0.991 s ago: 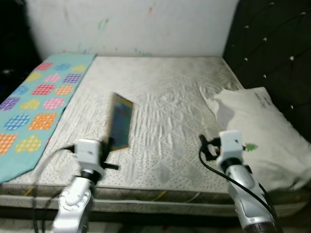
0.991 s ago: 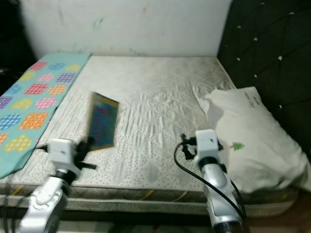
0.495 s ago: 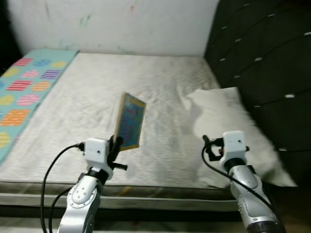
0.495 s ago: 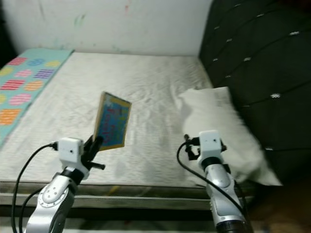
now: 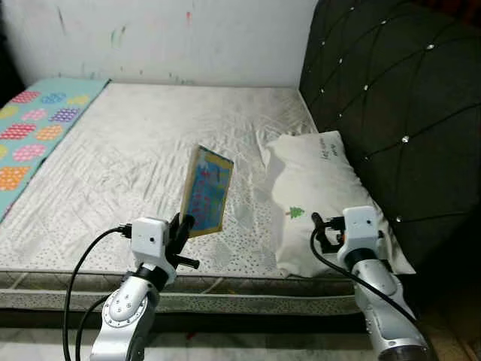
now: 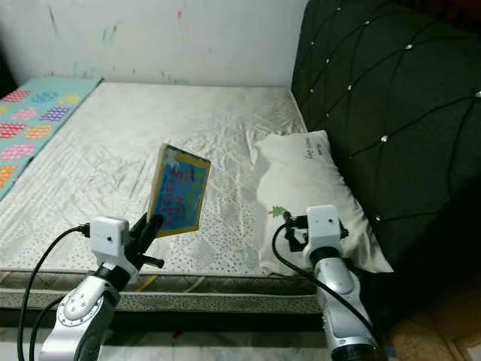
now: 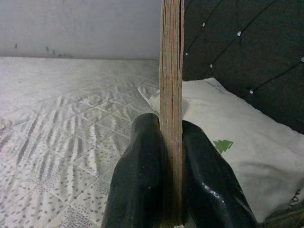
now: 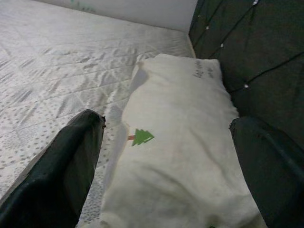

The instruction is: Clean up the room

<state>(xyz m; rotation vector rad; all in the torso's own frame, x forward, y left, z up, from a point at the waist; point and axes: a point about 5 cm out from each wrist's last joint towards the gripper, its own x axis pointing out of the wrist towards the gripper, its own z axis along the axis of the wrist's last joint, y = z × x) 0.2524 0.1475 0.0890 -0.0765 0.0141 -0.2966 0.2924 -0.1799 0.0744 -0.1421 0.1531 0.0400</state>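
Note:
A thin picture book with a bright blue cover stands upright in the air above the mattress's near edge, and my left gripper is shut on its lower edge. In the left wrist view the book shows edge-on, pinched between two black fingers. My right gripper hovers by the near end of a white pillow with a small green tree print. Its fingers are spread wide, with nothing between them, and the pillow lies just beyond.
The bare white quilted mattress runs to a white wall. A dark tufted headboard rises on the right. A teal sheet with coloured patches lies along the mattress's left side. Floor shows at bottom right.
The whole view has swung to the right: headboard and pillow sit nearer the centre, the teal sheet slid off left. The book stays held in my left gripper, my right gripper stays open.

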